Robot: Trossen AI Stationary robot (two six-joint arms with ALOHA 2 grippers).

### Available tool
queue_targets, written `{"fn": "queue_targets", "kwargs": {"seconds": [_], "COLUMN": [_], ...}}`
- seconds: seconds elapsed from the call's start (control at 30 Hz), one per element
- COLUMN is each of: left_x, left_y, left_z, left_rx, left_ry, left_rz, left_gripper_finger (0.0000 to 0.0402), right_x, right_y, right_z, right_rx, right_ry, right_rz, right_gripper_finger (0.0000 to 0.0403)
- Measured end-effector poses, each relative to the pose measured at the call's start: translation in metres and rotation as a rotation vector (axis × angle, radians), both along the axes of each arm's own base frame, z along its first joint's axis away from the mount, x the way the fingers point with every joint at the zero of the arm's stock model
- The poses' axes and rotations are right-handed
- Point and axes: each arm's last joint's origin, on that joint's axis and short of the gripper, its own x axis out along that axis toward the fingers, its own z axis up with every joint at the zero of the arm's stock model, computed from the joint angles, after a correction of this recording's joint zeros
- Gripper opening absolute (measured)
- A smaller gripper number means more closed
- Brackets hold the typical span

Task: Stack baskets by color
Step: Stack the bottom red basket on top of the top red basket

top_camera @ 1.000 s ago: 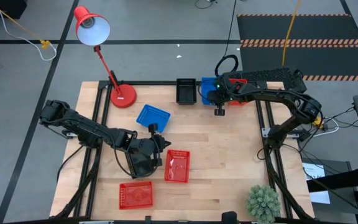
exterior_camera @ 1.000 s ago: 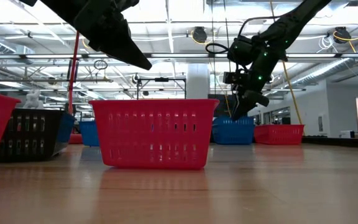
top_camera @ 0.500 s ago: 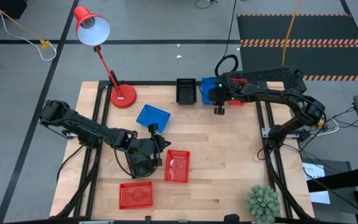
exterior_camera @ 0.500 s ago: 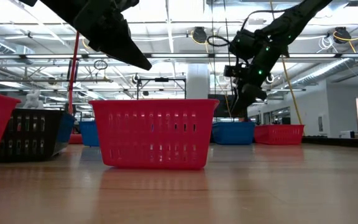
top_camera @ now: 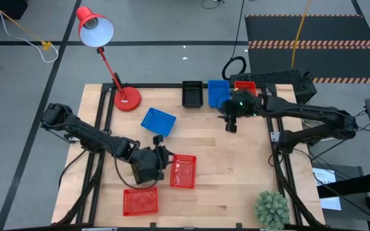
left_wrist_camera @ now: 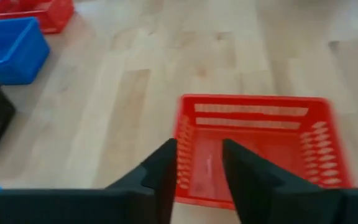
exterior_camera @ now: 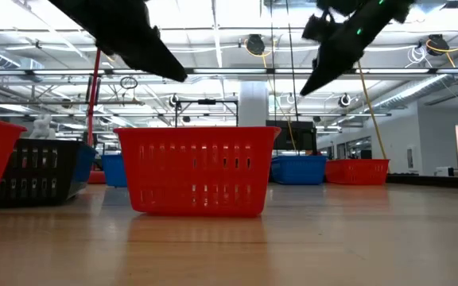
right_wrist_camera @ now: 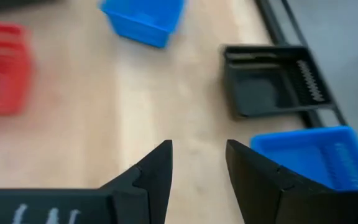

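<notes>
Along the far edge, a black basket (top_camera: 192,94), a blue basket (top_camera: 218,93) and a red basket (top_camera: 245,88) stand on their bottoms in a row. A loose blue basket (top_camera: 158,120) lies left of centre. Two red baskets (top_camera: 183,171) (top_camera: 140,201) sit near the front. My left gripper (top_camera: 161,158) (left_wrist_camera: 197,143) hangs open over the left wall of the nearer-centre red basket (left_wrist_camera: 260,146), well above its rim in the low view (exterior_camera: 183,77). My right gripper (top_camera: 231,127) (right_wrist_camera: 197,146) is open and high above the wood, near the far row.
A red desk lamp stands with its round base (top_camera: 127,98) at the far left. A green plant (top_camera: 272,208) sits at the near right corner. Black frame rails (top_camera: 276,138) run along the table's sides. Bare wood lies between the far row and the front baskets.
My right gripper has risen from just above the far blue basket and swung toward the table's near edge, rolling as it went. My left gripper has shifted slightly toward the table's near edge. No basket has moved.
</notes>
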Motion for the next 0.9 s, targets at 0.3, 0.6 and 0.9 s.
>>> {"fn": "queue_targets", "kwargs": {"seconds": [0.3,0.6,0.9], "left_x": [-0.011,-0.027,-0.068], "left_y": [-0.035,-0.063,-0.112], "left_z": [0.006,0.004,0.019], "left_rx": [-0.058,-0.132,-0.075], "left_ry": [-0.051,-0.024,0.158], "left_rz": [-0.085,-0.181,-0.334], "left_gripper_finger": [0.0203,0.0191,0.0172], "right_x": [0.002,0.001,-0.001], "right_y": [0.060,0.095,0.118], "right_z": [0.009,0.009,0.011], "right_rx": [0.022,0.050,0.062], "right_ry": [-0.050,-0.059,-0.088], "right_rz": [0.134,0.199,0.262], "right_gripper_finger": [0.0146,0.0146,0.0146]}}
